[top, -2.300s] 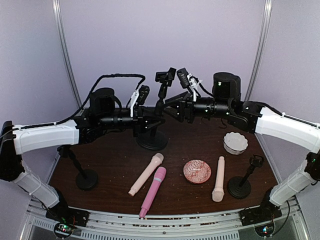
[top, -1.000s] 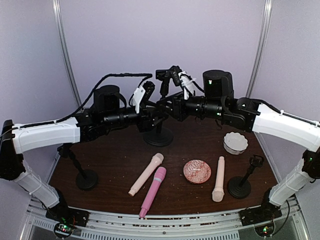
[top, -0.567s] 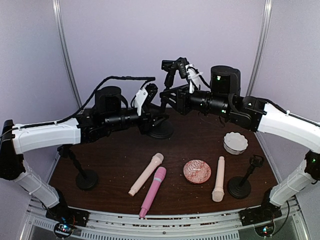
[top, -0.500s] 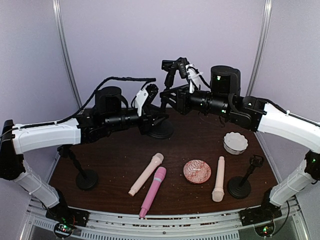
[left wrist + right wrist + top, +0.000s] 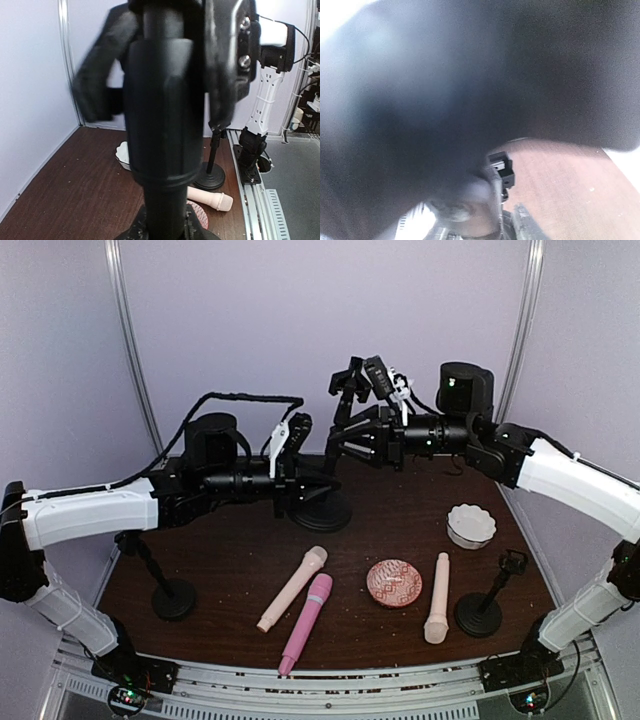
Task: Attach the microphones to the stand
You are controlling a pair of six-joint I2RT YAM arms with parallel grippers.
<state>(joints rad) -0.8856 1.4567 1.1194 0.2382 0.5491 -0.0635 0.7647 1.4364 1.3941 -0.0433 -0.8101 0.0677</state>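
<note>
Closed up over the last second, the left pincer point(image 5: 303, 483) is now clamped on the middle stand's point(image 5: 322, 510) pole. The right pincer point(image 5: 338, 445) has been loosened and is slightly parted around the upper pole. The pink microphone point(image 5: 307, 622), peach microphone point(image 5: 293, 588) and second peach microphone point(image 5: 437, 597) are left lying on the counter point(image 5: 230, 550).

Dark brown table point(image 5: 230, 540), flecked with pale crumbs. Toward the near edge, a round patterned pink dish point(image 5: 394, 582).

- Just right of the dish: a peach microphone point(image 5: 437, 597), head toward the near edge.
- Farther right: a short black stand point(image 5: 480, 612), upright on a round base.
- Beyond the dish, to the right: a white scalloped bowl point(image 5: 471, 525).
- Left of the dish: a second peach microphone point(image 5: 291, 588) and a pink microphone point(image 5: 306, 623), side by side, heads angled toward the dish.
- Far left of the dish: a second black stand point(image 5: 173, 600).
- Behind the dish, to the left: a third stand point(image 5: 322, 512).
</note>
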